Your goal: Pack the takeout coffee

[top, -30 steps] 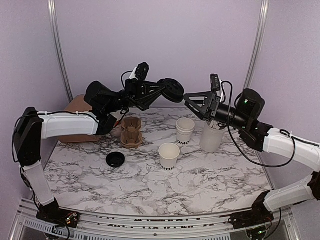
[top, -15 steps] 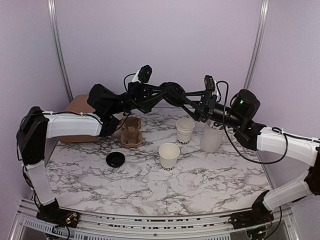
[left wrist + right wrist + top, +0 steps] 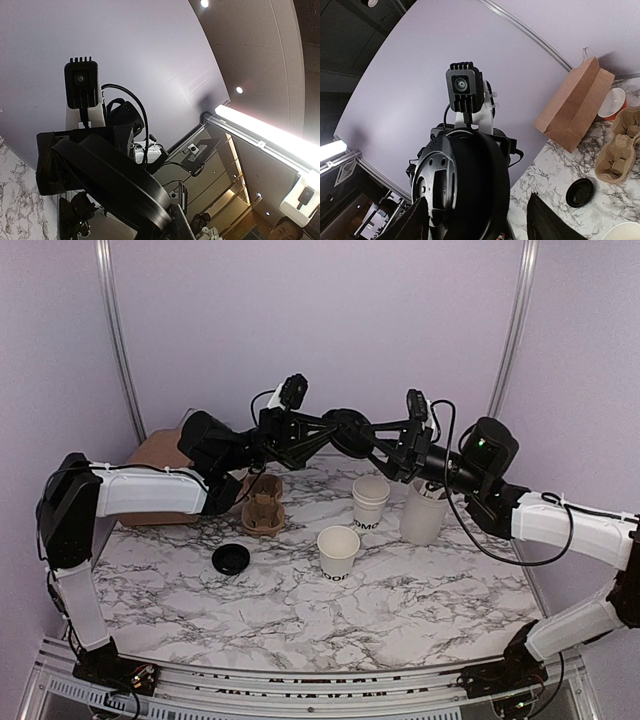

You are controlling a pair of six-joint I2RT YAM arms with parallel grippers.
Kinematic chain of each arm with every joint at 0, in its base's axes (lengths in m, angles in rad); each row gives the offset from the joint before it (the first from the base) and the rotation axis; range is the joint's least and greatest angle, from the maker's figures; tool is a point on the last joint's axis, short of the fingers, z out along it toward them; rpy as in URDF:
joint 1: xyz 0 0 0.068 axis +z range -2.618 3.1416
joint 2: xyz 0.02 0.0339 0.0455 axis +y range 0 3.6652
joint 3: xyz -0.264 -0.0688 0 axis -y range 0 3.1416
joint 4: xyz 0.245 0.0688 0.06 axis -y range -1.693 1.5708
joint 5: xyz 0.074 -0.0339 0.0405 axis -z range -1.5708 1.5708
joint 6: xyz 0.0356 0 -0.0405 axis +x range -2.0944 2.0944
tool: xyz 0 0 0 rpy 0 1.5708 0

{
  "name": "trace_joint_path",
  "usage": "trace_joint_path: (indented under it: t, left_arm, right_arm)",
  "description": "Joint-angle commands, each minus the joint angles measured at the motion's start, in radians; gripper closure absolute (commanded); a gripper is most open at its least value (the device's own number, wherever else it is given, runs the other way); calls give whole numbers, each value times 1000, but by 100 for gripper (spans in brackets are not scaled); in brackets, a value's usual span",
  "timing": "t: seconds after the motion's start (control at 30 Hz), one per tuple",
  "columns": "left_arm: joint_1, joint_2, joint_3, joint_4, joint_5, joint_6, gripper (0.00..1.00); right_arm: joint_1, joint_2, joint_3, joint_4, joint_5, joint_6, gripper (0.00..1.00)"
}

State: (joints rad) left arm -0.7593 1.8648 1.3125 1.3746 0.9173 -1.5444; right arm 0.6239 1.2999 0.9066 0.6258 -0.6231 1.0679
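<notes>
My left gripper (image 3: 335,430) is raised high over the back of the table and is shut on a round black lid (image 3: 349,429), holding it on edge. The lid fills the lower left of the left wrist view (image 3: 110,185) and the middle of the right wrist view (image 3: 475,185). My right gripper (image 3: 374,442) is open, facing the left one, with its fingers (image 3: 415,222) spread on either side of the lid. The white paper cup with black lettering (image 3: 338,551) stands upright and open on the marble table. A second black lid (image 3: 231,559) lies flat to its left.
A stack of nested white cups (image 3: 370,501) and a taller white tub with utensils (image 3: 424,513) stand under the right arm. A cardboard cup carrier (image 3: 263,505) and a brown paper bag (image 3: 160,455) sit at the back left, with a red bowl (image 3: 612,102) by the bag.
My right gripper has moved slightly left until its open fingers reach the raised lid. My left gripper has shifted the lid slightly right to meet it.
</notes>
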Motion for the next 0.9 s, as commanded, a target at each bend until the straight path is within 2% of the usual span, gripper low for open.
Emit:
trace_joint_path:
  t: [0.0,0.2,0.47,0.63,0.87]
  left_arm:
    - [-3,9,-10,66,13,6,100]
    - [-3,20,-59,91,7,5,100]
    - [-5,91,-147,172,-15,-32,100]
    - [-16,171,-176,241,-24,-70,100]
    - [-29,233,-246,235,-48,-34,100]
  right_arm:
    - [-4,-10,55,-95,23,-66,35]
    - [-4,-85,74,-420,191,-269,22]
    - [1,-147,93,-733,412,-527,16]
    - [42,-102,142,-879,515,-596,16]
    - [82,-21,144,-936,567,-604,17]
